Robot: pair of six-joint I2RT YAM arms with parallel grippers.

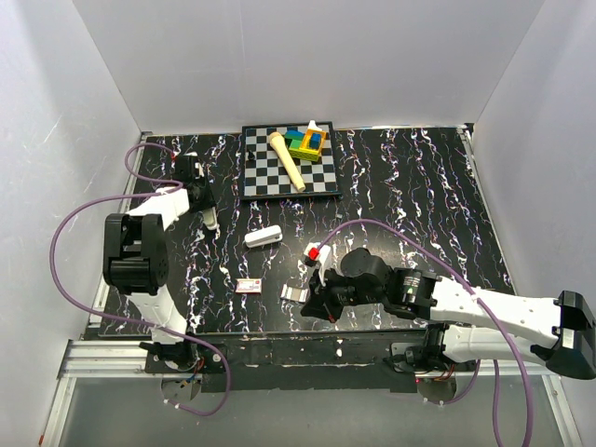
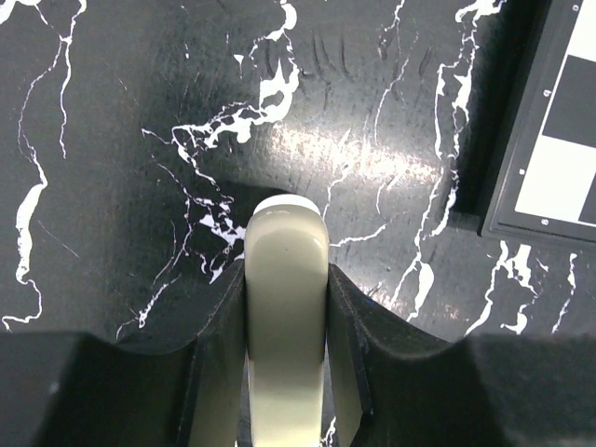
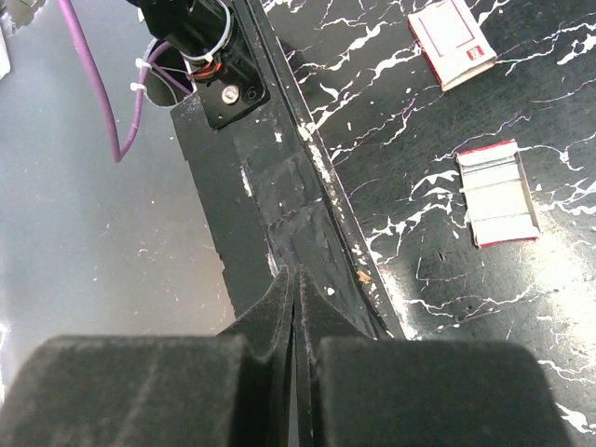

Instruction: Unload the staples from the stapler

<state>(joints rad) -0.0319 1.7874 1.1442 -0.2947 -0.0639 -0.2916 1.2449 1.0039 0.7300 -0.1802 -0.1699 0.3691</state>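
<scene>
holding staples (image 3: 498, 191) prob, red-rimmed tray (image 3: 488, 149)

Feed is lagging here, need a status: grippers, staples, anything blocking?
Left gripper shut on cream rounded object. Right gripper shut, empty, at near table edge. Staples lying in open tray, untouched. Path to them bare.

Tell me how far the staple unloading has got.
Done: nothing confirmed; silvery strips sit in an open tray. In hand: left claw grips a cream object; right claw is shut, seemingly empty. Left: probably emptying the white stapler.
</scene>
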